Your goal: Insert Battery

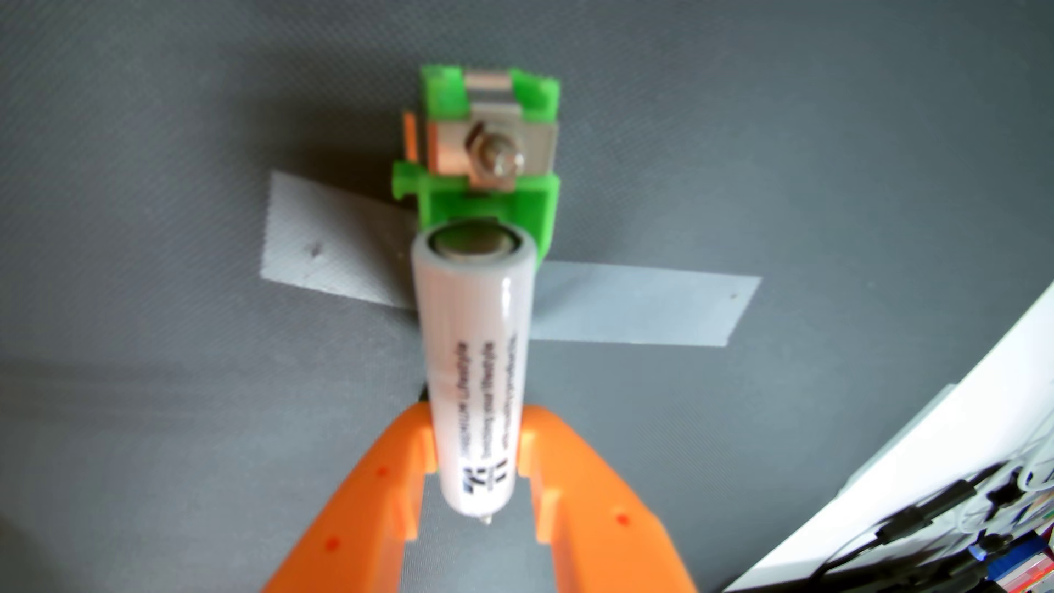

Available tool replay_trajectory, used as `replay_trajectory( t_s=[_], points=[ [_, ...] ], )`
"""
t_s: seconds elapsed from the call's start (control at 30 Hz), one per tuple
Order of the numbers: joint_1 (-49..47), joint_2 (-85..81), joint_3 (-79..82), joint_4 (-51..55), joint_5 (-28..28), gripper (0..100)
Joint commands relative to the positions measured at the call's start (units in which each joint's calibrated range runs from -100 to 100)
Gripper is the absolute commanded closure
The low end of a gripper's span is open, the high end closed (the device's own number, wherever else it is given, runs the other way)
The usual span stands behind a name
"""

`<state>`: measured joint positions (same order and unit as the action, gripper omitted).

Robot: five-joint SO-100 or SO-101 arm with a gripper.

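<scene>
Wrist view: gripper (478, 442) clamps battery (475, 365), hiding green holder (489, 197) slot.

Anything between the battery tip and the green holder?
Wrist view: no object; the battery, gripped by the gripper, overlaps the holder; grey tape lies beneath.

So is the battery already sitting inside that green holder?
No, the white battery is clamped between the orange pincer tips, its far end just in front of the green holder, not seated in it.

We see a grey woven bench (171, 171) in bright light, with a white edge (912, 467) at lower right.
</scene>
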<state>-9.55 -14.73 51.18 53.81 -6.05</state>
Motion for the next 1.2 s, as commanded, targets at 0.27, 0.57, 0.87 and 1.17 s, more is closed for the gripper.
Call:
replay_trajectory(
  t_s=[0.27,0.57,0.87,1.17],
  points=[
    [0.3,-0.2,-0.9,-0.4,-0.2,85],
    [0.3,-0.7,-1.2,-0.2,-0.1,84],
    [-1.0,-0.8,-6.1,2.7,0.2,84],
    [-0.7,-0.8,-5.4,2.9,0.3,84]
  ],
)
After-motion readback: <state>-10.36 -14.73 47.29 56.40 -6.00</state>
